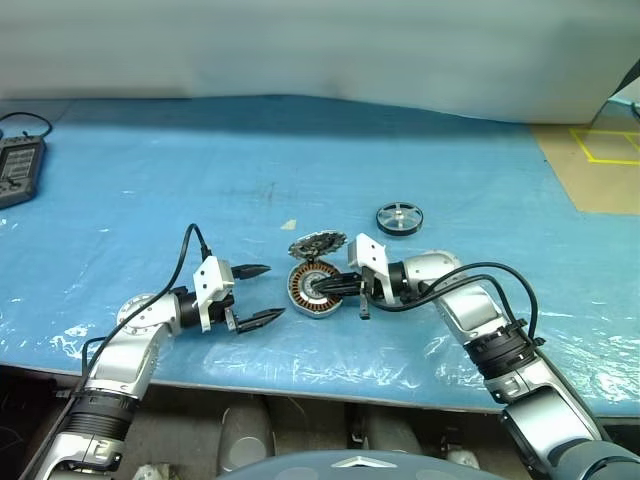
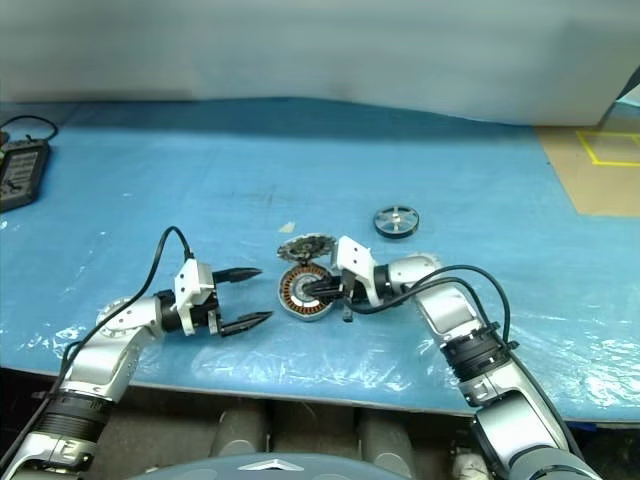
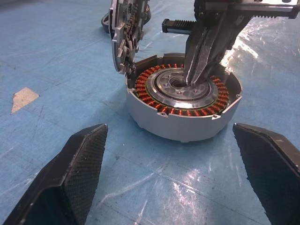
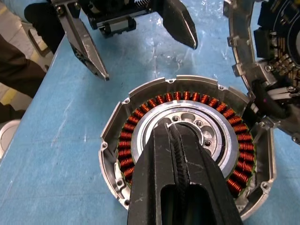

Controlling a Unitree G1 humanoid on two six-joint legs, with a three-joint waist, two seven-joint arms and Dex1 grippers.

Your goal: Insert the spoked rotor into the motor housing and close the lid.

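1. The motor housing [image 1: 314,289] sits on the blue table cover [image 1: 150,190] near the front edge, between the two grippers, its copper windings showing.
2. The lid [image 1: 317,245] stands tilted up from the housing's far rim, open.
3. The right gripper [image 1: 326,287] reaches in from the right; its fingers are pressed together, tips at the housing's dark centre, covering part of the opening. Whether they pinch anything cannot be told.
4. The left gripper [image 1: 262,294] hovers just left of the housing, jaws spread wide, holding nothing.
5. The spoked rotor [image 1: 399,218] lies flat farther back and to the right, apart from the housing.
6. A dark device [image 1: 18,170] with a cable lies at the far left edge.
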